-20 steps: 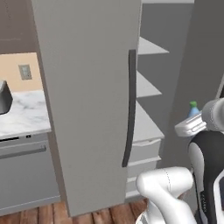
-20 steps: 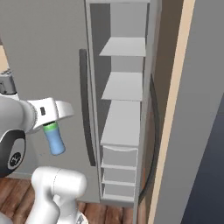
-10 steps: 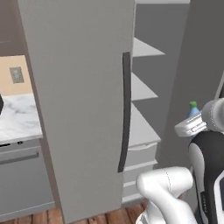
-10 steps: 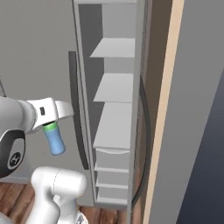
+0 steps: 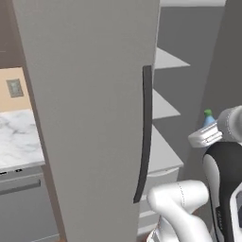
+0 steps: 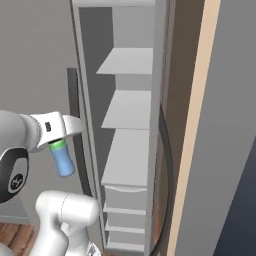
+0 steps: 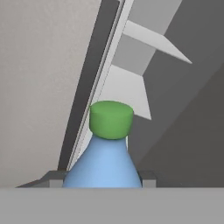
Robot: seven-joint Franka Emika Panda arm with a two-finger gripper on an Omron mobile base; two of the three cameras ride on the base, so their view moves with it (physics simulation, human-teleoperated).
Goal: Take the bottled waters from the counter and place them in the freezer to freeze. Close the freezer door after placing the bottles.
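Closest to you is the gripper (image 6: 59, 145), closed tight on the blue bottle (image 6: 64, 161); in the right base view that bottle hangs from the white hand with its green cap (image 6: 57, 146) up against the hand and its body pointing down and slightly right. In the hand view you look along the bottle (image 7: 105, 162) from its shoulder to the cap (image 7: 111, 119), which points toward the freezer's open edge. From the left base view you can only make out the cap (image 5: 207, 113) and a sliver of blue above the hand (image 5: 206, 136). Just past the bottle stands the closed fridge door (image 5: 90, 113), a tall flat grey panel, its long dark handle (image 5: 143, 132) running down its edge. Beside the door you see the freezer (image 6: 125, 130) interior, with white shelves (image 6: 131, 110) stacked one above another and drawers (image 6: 124, 200) below them. The bottle is held in front of the opening, beside the door's handle, apart from every shelf. Farther off on the left of the left base view, a strip of the marble counter (image 5: 16, 142) shows behind the door.
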